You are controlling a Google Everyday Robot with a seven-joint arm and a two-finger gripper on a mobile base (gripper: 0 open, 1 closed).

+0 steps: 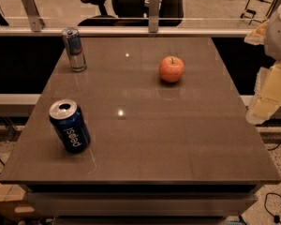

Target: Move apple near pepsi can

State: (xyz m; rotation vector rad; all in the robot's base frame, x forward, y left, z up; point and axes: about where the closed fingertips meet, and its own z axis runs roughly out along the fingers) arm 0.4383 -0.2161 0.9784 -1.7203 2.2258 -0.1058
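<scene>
The apple (172, 69), round and orange-red with a short stem, sits on the brown table (178, 135) at the back, right of centre. The pepsi can (69, 126), dark blue with white lettering and a silver top, stands near the front left corner. My gripper (268, 100) shows as pale, cream-coloured parts at the right edge of the camera view, beyond the table's right side and level with the apple. It is well apart from the apple and holds nothing that I can see.
A taller, slim silver-and-blue can (74, 49) stands at the back left corner. A glass rail with metal posts (153, 6) runs behind the table. An office chair (131, 3) stands beyond it. Cables lie on the floor at the right (274, 210).
</scene>
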